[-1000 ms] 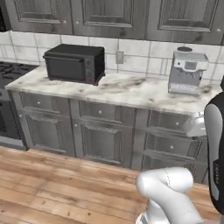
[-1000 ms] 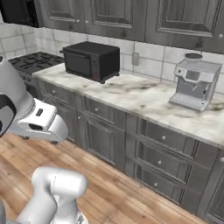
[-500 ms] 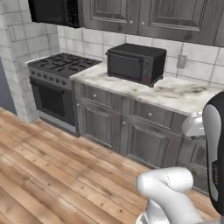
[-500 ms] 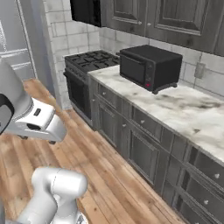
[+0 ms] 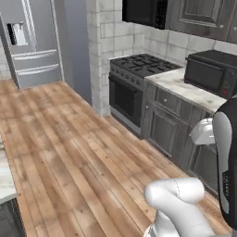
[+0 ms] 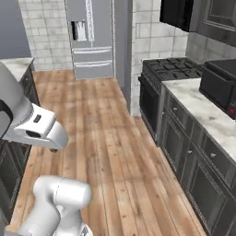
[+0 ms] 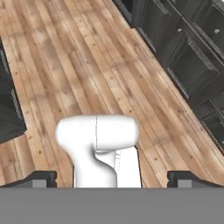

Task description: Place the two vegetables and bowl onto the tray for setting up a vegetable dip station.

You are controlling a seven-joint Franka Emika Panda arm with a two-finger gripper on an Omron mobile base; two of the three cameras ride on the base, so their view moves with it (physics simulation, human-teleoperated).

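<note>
Kitchen interior seen from the mobile base. The stove point(image 5: 142, 65) stands at 1 o'clock in the left base view, the refrigerator point(image 6: 90, 37) at 12 o'clock in the right base view, with bare wooden floor point(image 5: 69, 152) between. The gripper point(image 7: 111, 178) points down at the floor; its dark fingertips point(image 7: 40, 178) stand well apart, pinching nothing. Cucumber, carrot, bowl and tray cannot be placed from these views. Judged likely: vegetables light and stiff, best pinched mid-length; the bowl taken by its rim.

White rounded arm point(image 5: 178, 196), dark joint bands
</note>
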